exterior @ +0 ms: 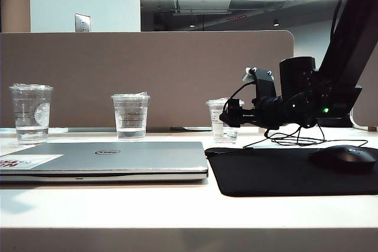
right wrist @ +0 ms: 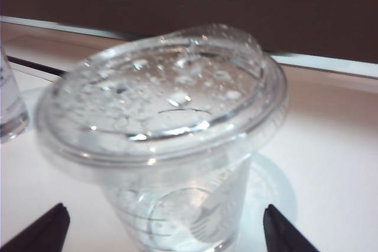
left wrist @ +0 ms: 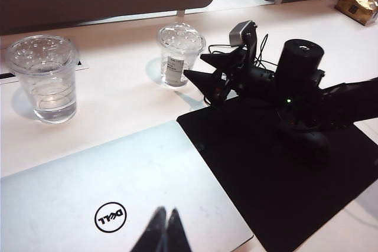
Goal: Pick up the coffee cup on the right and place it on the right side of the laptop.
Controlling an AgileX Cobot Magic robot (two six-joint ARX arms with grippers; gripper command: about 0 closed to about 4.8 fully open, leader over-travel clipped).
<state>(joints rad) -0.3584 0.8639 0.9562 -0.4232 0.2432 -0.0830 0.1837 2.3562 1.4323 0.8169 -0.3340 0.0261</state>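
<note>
The coffee cup (exterior: 222,123) is the right-hand one of three clear cups at the back of the desk. It has a crinkly lid and a white label (left wrist: 173,68). My right gripper (exterior: 227,116) reaches level toward it from the right and is open. In the right wrist view the cup (right wrist: 171,146) fills the frame, with the right gripper (right wrist: 164,209) and its two dark fingertips (right wrist: 53,219) wide apart on either side of its base, not touching it. The silver Dell laptop (exterior: 106,159) lies closed at the left front. My left gripper (left wrist: 165,219) hovers shut over the laptop lid (left wrist: 88,175), holding nothing.
Two more clear cups (exterior: 31,113) (exterior: 130,116) stand left of the coffee cup. A black mouse pad (exterior: 283,175) with a black mouse (exterior: 344,157) lies right of the laptop, under the right arm. Cables (exterior: 295,140) trail behind it. A brown partition (exterior: 147,75) backs the desk.
</note>
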